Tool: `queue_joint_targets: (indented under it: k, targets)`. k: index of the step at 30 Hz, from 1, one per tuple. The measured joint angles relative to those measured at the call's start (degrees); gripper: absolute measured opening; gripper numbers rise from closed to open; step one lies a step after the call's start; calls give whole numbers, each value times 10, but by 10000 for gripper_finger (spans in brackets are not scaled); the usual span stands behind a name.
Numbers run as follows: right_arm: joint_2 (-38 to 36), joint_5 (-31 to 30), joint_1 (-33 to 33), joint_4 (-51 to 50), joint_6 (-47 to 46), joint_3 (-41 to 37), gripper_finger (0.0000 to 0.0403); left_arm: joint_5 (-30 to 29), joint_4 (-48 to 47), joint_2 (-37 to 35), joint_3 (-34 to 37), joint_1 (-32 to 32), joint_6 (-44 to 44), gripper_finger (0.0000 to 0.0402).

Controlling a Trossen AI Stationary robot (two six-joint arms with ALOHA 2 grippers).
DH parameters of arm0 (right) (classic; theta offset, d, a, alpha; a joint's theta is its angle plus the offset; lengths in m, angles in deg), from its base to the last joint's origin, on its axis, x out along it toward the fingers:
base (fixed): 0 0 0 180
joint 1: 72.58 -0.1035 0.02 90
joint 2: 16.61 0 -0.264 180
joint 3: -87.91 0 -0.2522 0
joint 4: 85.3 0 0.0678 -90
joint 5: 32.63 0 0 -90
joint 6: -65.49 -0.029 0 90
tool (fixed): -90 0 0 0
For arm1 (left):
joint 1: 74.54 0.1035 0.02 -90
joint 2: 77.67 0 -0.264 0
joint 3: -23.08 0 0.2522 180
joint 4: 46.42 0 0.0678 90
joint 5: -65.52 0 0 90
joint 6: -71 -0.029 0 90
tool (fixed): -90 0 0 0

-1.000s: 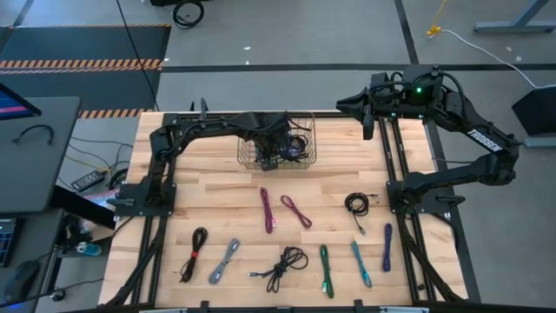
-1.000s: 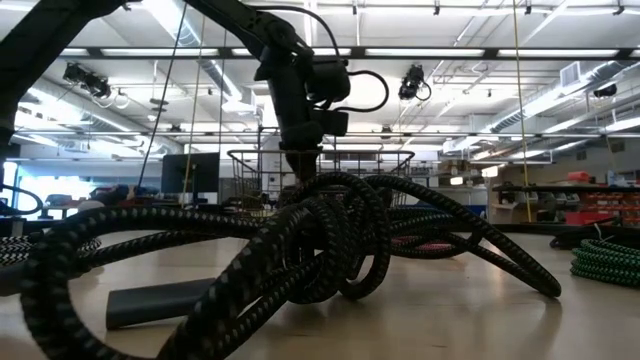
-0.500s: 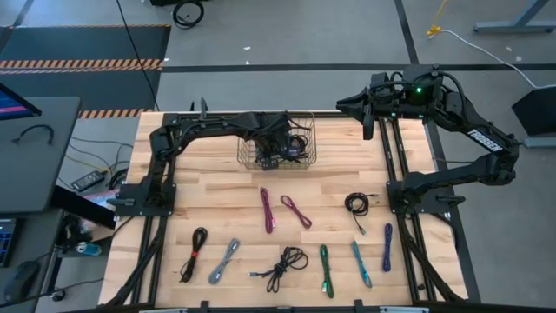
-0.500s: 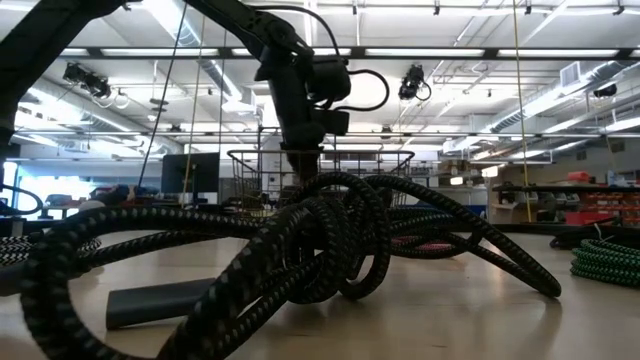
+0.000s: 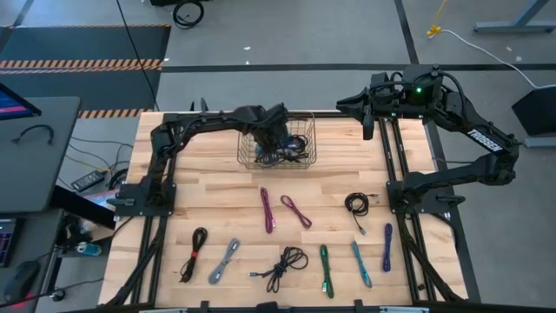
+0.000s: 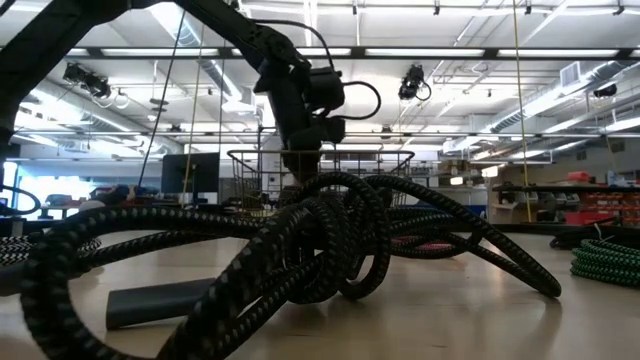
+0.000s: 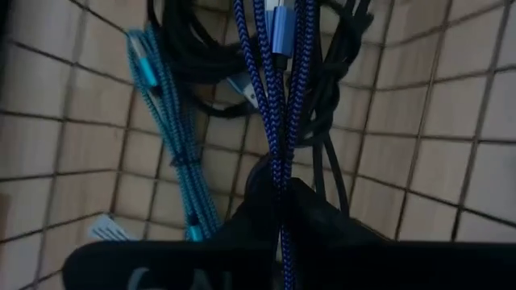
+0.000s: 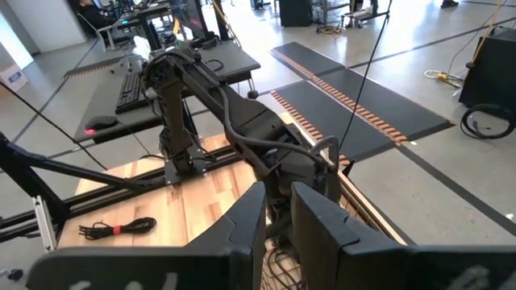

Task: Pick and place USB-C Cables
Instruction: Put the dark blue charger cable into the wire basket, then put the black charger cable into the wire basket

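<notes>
Left wrist view showed the left gripper [image 7: 282, 211] clamped on a blue braided cable [image 7: 280, 97] over the wire basket [image 5: 304, 139] at the table's [image 5: 217, 200] far edge; a teal cable [image 7: 169, 121] and black cables [image 7: 201, 56] lay on the basket floor. The right gripper [image 8: 278, 213] waited above the far right corner, fingers slightly apart, holding nothing. Other USB-C Cables [image 5: 294, 210] lay scattered across the near half of the table.
</notes>
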Motion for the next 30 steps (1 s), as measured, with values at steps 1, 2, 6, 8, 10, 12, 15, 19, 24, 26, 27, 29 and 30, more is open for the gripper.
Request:
queue_joint_targets:
  k: [1,2,6,8,10,12,15,19,24,26,27,29,30]
  targets:
    - [0,0,0,-2,0,0,68,0,-4,0,0,0,0,18]
    - [0,0,0,-3,0,0,68,3,-2,0,0,-2,0,18]
    - [0,0,0,-6,1,0,68,19,-3,3,0,-4,0,18]
    - [0,0,0,-6,1,0,68,30,-5,3,0,-5,-1,18]
    - [0,0,0,-8,1,0,68,31,-5,3,0,-5,-1,18]
    - [0,0,0,-9,1,0,68,31,-5,3,0,-4,-1,18]
    - [0,0,0,-9,1,0,68,31,-9,3,0,-4,0,17]
    - [0,0,0,-9,1,0,68,31,-11,3,0,-5,0,35]
    - [0,0,0,-9,1,0,68,31,-10,3,0,-8,0,75]
    - [0,0,0,-9,0,0,68,31,-9,3,0,-11,4,85]
    - [0,0,0,-9,0,0,68,31,-7,3,0,-11,10,89]
    - [0,0,0,-9,0,0,68,31,-4,3,0,-14,23,96]
    - [0,0,0,-9,0,0,68,31,-2,3,0,-15,31,99]
